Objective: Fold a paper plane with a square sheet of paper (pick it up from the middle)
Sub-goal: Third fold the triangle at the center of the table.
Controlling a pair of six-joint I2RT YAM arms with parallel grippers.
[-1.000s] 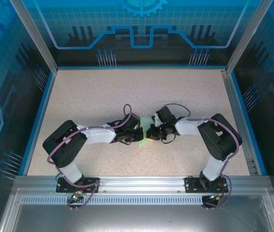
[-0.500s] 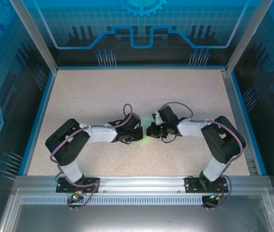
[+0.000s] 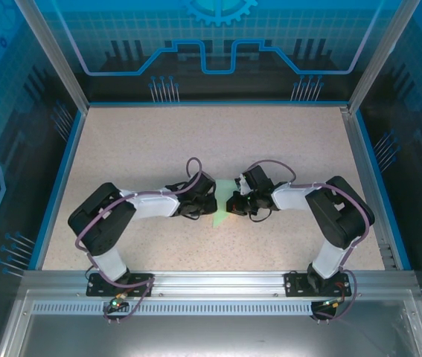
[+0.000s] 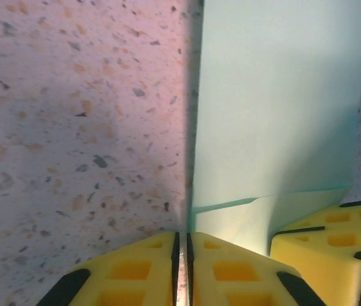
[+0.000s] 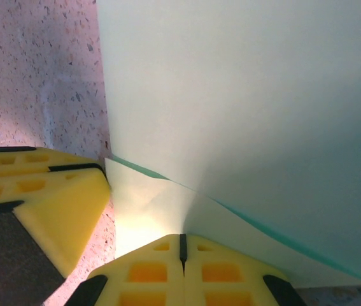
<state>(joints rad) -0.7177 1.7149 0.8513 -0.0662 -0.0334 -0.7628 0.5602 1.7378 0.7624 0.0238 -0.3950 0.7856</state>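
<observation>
Two pincers and one task item are recorded, all on a speckled beige table [image 3: 158, 141].

1. Left pincer [image 3: 212, 210]. In the top view it is seen low over the middle of the table, tip to tip with the right pincer. In its wrist view [image 4: 183, 239] the yellow pads [image 4: 135, 268] are drawn almost together, with only a thin slit between them. A pale sliver of table is seen in that slit, so the state is entered as slightly open beside the paper's edge.

2. Right pincer [image 3: 234, 206]. In its wrist view [image 5: 181, 245] the yellow pads [image 5: 231, 268] are pressed together along a dark seam. A crease of the paper runs straight into that seam, so the state is entered as closed, holding the paper. One of its fingers is also caught at the lower right of the left wrist view [image 4: 323, 242], just beside the left pads. A finger of the left pincer [image 5: 46, 197] is likewise caught at the lower left of the right wrist view.

3. Sheet of paper [image 3: 219, 217], pale mint green, plain. It is located between the two pincers and gripped only by the right one. Ahead of the left pads it extends forward and to the right [image 4: 276, 102], with a second layer showing beneath an angled edge close to the pads. Ahead of the right pads [image 5: 244, 95] a broad layer lies over a lighter one, their edges meeting near the seam.

4. Table surface, bare and shadowed to the left of the left pads [image 4: 72, 127] and to the left ahead of the right pads [image 5: 53, 76].
</observation>
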